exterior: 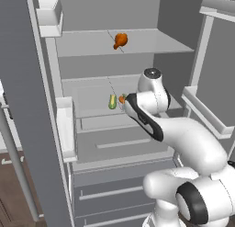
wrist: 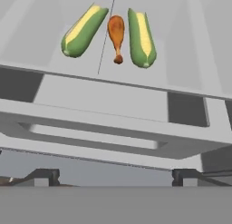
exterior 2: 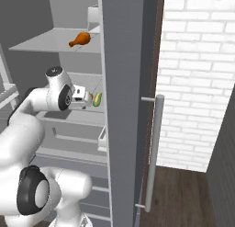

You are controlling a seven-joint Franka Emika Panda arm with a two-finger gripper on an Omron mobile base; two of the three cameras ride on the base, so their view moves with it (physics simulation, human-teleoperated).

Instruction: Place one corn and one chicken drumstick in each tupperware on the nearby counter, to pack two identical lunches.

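Hand view shows the hand (wrist: 115,175) spread wide and empty, facing two yellow, green-husked corn ears (wrist: 84,31) flanking a small orange-brown chicken drumstick (wrist: 116,36) on the fridge shelf ahead. Fetching food seems underway; next, reach forward and pinch one item.

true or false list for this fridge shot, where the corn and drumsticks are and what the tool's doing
1. Two corn ears lie on one shelf, a chicken drumstick between them. True: left corn, right corn.
2. The tool is shut on a corn ear. False: its tips stand wide apart, holding nothing.
3. A second drumstick lies on the shelf above. True.
4. The fridge door is closed. False: it stands open.
5. Both drumsticks lie side by side. False: they are on different shelves.
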